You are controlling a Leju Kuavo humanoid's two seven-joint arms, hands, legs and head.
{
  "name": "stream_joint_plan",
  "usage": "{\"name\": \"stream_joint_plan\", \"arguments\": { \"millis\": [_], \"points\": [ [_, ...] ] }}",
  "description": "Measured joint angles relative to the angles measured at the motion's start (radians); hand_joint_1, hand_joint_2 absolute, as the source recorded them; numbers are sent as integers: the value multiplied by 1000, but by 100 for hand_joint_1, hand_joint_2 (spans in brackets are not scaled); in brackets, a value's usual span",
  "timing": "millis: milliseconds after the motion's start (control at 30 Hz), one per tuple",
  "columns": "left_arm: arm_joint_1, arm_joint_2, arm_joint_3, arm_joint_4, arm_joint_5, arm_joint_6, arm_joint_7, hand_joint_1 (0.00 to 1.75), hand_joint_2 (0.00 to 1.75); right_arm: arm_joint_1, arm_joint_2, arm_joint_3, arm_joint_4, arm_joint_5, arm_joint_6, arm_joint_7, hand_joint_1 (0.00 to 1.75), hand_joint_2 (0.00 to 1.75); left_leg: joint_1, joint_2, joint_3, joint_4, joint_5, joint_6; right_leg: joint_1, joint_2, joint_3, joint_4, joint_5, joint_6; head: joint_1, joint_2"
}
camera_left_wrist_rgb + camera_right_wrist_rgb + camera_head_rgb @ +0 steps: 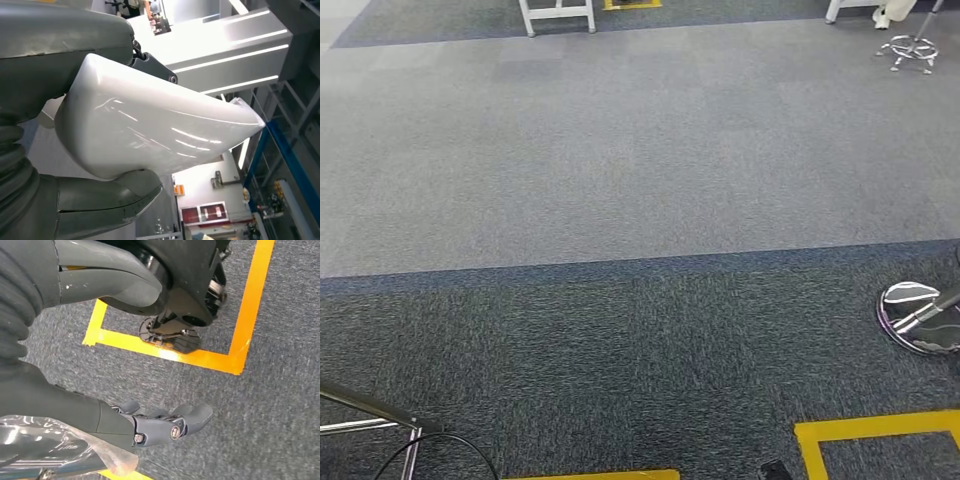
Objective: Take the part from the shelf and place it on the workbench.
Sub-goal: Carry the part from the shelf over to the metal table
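We see the part (151, 130) in the left wrist view as a glossy white moulded piece, smooth and rounded, with bright streaks of reflected light along its face. It is broad and blunt where it sits in our left hand (71, 125) and narrows to a thin, slightly translucent edge at the other end. The hand holds it, the thick grey thumb (113, 200) pressed against one side and the dark fingers (151, 62) wrapped over the opposite side.

Our right hand (113, 415) hangs over the floor with nothing in it, its dark fingers (170, 422) stretched out nearly straight and lying close together.

In the head view the floor is grey carpet (622, 150), paler far off and darker near us, with a bluish strip (622, 268) between the two tones. Yellow tape (878, 430) marks out rectangles near us on the right. A chrome stool base (920, 315) stands at the right, and white furniture legs (558, 15) stand far off.

The part's long axis runs straight out from the left hand, its tapered end pointing away from the wrist toward blue steel framing (279, 150) and bright strip lights (241, 50) in the background.
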Motion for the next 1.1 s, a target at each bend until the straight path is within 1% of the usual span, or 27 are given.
{"name": "stream_joint_plan", "arguments": {
  "millis": [33,100,133,200,233,300,333,367,400,433,467,500,533,567,600,633,700,733,767,800,833,867,900,933,1000,1033,1100],
  "points": [
    [0,0,0,0,0,0,-1,173,175,0,-1,1,0,0,-1,0,0,175,-5,10,6,-16,-2,6,1,-10,4,-1,-3,5,0,0],
    [2,0,2,0,0,1,-2,173,175,-2,-2,5,0,0,-1,1,0,175,-8,-13,3,-20,-1,18,0,-26,15,-4,-7,14,0,0],
    [3,0,3,0,0,1,-2,173,175,-3,-3,6,0,-2,-2,1,0,175,-7,-24,4,-26,2,24,-2,-14,17,0,-13,18,1,0],
    [1,-2,5,-1,2,1,-2,173,175,-7,-7,13,-1,-16,-10,2,0,175,-1,-45,9,-37,9,35,-4,41,-11,60,-51,22,4,0],
    [0,-3,6,-1,4,1,-2,173,175,-7,-10,19,-1,-28,-16,3,0,175,0,-55,9,-38,10,37,-5,73,-44,122,-80,22,6,0],
    [-2,-5,7,-1,7,1,-2,173,175,-3,-16,35,0,-51,-30,6,0,175,0,-79,10,-38,9,41,-5,97,-122,255,-124,23,7,0],
    [-1,-5,7,-1,8,0,-2,173,175,-1,-21,43,0,-62,-38,7,0,175,-1,-93,11,-37,8,41,-5,100,-148,287,-120,24,7,0],
    [-1,-5,7,-1,9,0,-1,173,175,-1,-26,52,0,-74,-46,8,0,175,0,-109,13,-36,8,41,-6,102,-157,279,-94,24,7,0],
    [-1,-5,7,-1,11,-1,-1,173,175,-2,-32,61,0,-86,-54,8,0,175,1,-123,16,-34,7,39,-6,108,-147,234,-51,24,7,0],
    [-2,-5,7,-1,12,-1,-1,173,175,-3,-37,71,0,-96,-61,8,0,175,2,-138,17,-31,5,36,-8,126,-128,169,-5,24,7,0],
    [-2,-5,7,-1,13,-2,-1,173,175,-4,-42,80,0,-105,-66,9,0,175,2,-151,16,-25,2,32,-11,155,-108,109,28,24,7,0],
    [-3,-5,8,-1,14,-2,-1,173,175,-5,-45,89,0,-111,-70,10,0,175,3,-164,11,-19,-1,26,-13,180,-91,66,45,23,7,0],
    [-3,-5,8,-1,15,-2,-1,173,175,-5,-48,96,1,-117,-73,11,0,175,5,-176,5,-15,-1,20,-14,198,-81,44,49,22,7,0],
    [-3,-5,8,-1,16,-2,-1,173,175,-6,-51,103,1,-122,-76,12,0,175,7,-188,-2,-12,1,13,-13,202,-76,39,46,19,7,0],
    [-2,-5,9,-1,17,-2,-1,173,175,-7,-53,111,1,-126,-80,12,0,175,10,-201,-8,-12,5,6,-12,189,-73,35,46,13,7,0],
    [0,-5,10,-1,17,-2,-1,173,175,-9,-55,117,1,-130,-82,13,0,175,11,-196,-13,-9,3,0,-12,176,-73,32,50,7,7,0],
    [-1,-5,11,-1,18,-3,-1,173,175,-11,-59,129,1,-138,-85,12,0,175,10,-147,-32,36,-35,-11,-12,144,-76,26,58,-7,2,0],
    [-2,-5,11,-1,18,-3,-1,173,175,-11,-61,133,1,-142,-87,11,0,175,10,-112,-50,87,-73,-15,-10,126,-78,25,61,-11,1,0],
    [-4,-5,11,-1,18,-3,-1,173,175,-9,-63,136,1,-144,-89,11,0,175,11,-91,-73,151,-112,-20,-7,108,-83,25,63,-14,-1,0],
    [-5,-5,11,-1,18,-3,-1,173,175,-8,-65,139,1,-145,-89,11,0,175,14,-82,-92,209,-143,-23,-5,89,-88,25,65,-16,-2,0],
    [-4,-5,11,0,18,-3,-1,173,175,-8,-66,143,1,-146,-90,11,0,175,15,-79,-98,243,-158,-25,-3,72,-93,26,68,-17,-2,0],
    [-4,-5,11,0,18,-3,-1,173,175,-9,-67,146,2,-146,-91,11,0,175,16,-78,-86,240,-153,-26,-2,55,-98,26,72,-16,-2,0],
    [-3,-5,11,0,18,-3,-1,173,175,-11,-68,149,2,-147,-92,11,0,175,16,-74,-52,195,-131,-25,-2,40,-103,26,75,-15,-2,0],
    [-3,-5,11,0,18,-3,-1,173,175,-12,-68,152,2,-148,-94,11,0,175,14,-61,-2,121,-102,-22,-2,26,-106,26,79,-14,-2,0],
    [-5,-5,11,0,18,-3,-2,173,175,-14,-68,157,2,-154,-98,10,0,175,7,-22,79,-16,-68,-10,-1,2,-108,25,84,-7,0,0],
    [-5,-5,11,-1,17,-3,-3,173,175,-15,-69,160,2,-158,-100,10,0,175,2,-10,96,-49,-64,-1,-3,-8,-107,25,87,-2,0,0],
    [-3,-5,12,-1,15,-1,-5,173,175,-20,-70,170,1,-167,-104,10,0,175,-6,-16,94,-61,-60,17,-9,-26,-102,19,95,13,0,0]
  ]
}}
